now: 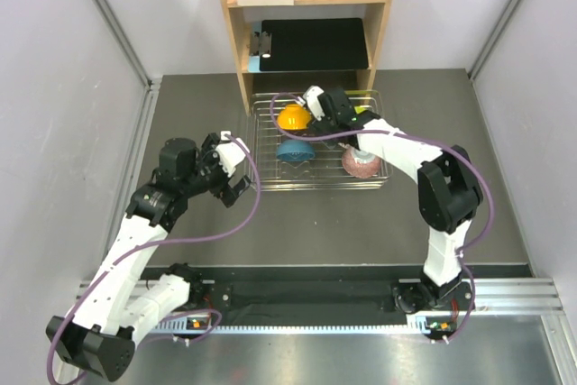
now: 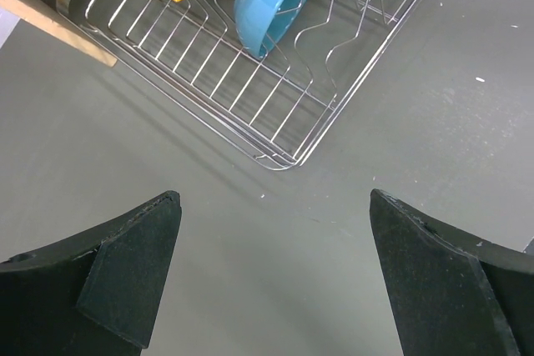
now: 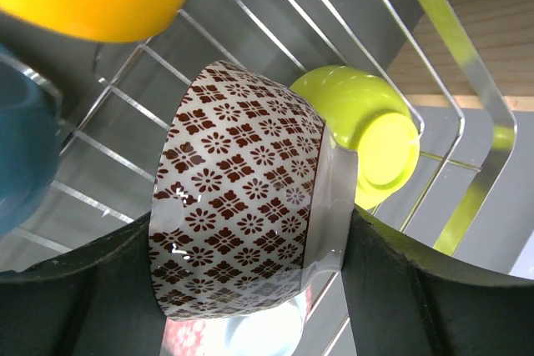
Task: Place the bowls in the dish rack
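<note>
The right gripper (image 3: 254, 256) is pinching the white bowl (image 3: 238, 172) with the dark flower pattern. One finger sits on each side of it and the bowl is tipped on its side. It hangs over the far part of the rack (image 1: 320, 182), above the wires. The lime bowl (image 3: 371, 135) is just beside its foot, but I cannot tell whether the two touch. The lime one lies tilted against the rack's far rim, close to the wooden shelf (image 1: 242, 60).

Three more bowls are already in the rack. The orange bowl (image 1: 294, 117) is at the far left, and the blue bowl (image 1: 295, 151) stands on edge between the tines just in front of it. The pink bowl (image 1: 361, 162) is in the near right corner — the right arm crosses partly over it in the top view.

The left gripper (image 2: 274, 223) is spread wide with nothing between its fingers (image 2: 125, 281). It hovers over bare table (image 2: 400, 106) beside the rack's near left corner. From its wrist camera the rack corner shows just ahead, with the orange and blue bowls beyond it. The left arm is bent back toward its base — well apart from the right arm, which reaches across the rack from the right.
</note>
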Controlling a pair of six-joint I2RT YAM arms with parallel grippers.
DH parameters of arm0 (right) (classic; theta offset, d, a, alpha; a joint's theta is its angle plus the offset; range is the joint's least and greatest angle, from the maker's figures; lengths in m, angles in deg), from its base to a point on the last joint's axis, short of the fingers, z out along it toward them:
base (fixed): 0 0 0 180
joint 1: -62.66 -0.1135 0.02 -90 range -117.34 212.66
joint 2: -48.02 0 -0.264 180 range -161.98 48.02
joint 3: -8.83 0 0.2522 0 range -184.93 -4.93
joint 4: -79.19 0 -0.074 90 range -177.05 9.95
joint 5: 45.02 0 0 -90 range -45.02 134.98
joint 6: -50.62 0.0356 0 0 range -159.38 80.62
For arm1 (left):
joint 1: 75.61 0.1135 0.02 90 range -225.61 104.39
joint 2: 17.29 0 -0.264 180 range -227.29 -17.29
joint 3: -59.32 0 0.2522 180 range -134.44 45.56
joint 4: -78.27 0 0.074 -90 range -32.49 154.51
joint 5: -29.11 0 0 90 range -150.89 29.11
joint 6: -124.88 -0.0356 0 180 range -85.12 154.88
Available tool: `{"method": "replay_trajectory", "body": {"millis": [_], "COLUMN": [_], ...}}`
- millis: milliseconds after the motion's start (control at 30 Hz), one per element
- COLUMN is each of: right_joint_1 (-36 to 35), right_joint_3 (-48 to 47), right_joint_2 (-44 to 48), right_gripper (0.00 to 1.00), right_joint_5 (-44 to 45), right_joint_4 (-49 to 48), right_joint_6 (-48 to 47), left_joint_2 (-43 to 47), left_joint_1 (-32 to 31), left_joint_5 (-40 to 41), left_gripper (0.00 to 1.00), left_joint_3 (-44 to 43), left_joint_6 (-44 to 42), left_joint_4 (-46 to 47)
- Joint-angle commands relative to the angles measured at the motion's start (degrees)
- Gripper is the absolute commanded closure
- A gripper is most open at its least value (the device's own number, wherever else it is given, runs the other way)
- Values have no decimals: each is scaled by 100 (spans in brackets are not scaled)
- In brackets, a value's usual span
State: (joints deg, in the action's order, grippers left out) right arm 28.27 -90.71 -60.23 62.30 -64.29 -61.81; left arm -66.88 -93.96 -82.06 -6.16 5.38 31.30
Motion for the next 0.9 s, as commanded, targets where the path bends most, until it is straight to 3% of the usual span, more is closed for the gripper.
{"method": "replay_trajectory", "body": {"millis": [0,567,867], "right_joint_1": [-59,-173,-208], "right_joint_3": [35,88,-18], "right_joint_2": [-21,-583,-636], "right_gripper": [100,99,64], "right_joint_5": [465,658,430], "right_joint_4": [-781,-1002,-721], "right_joint_6": [-121,-42,-15], "left_joint_2": [115,186,195], "left_joint_1": [42,68,68], "left_joint_5": [-124,-151,-151], "left_gripper": [1,1,1], "left_joint_3": [83,128,128], "left_joint_6": [102,93,75], "left_joint_4": [131,87,69]}}
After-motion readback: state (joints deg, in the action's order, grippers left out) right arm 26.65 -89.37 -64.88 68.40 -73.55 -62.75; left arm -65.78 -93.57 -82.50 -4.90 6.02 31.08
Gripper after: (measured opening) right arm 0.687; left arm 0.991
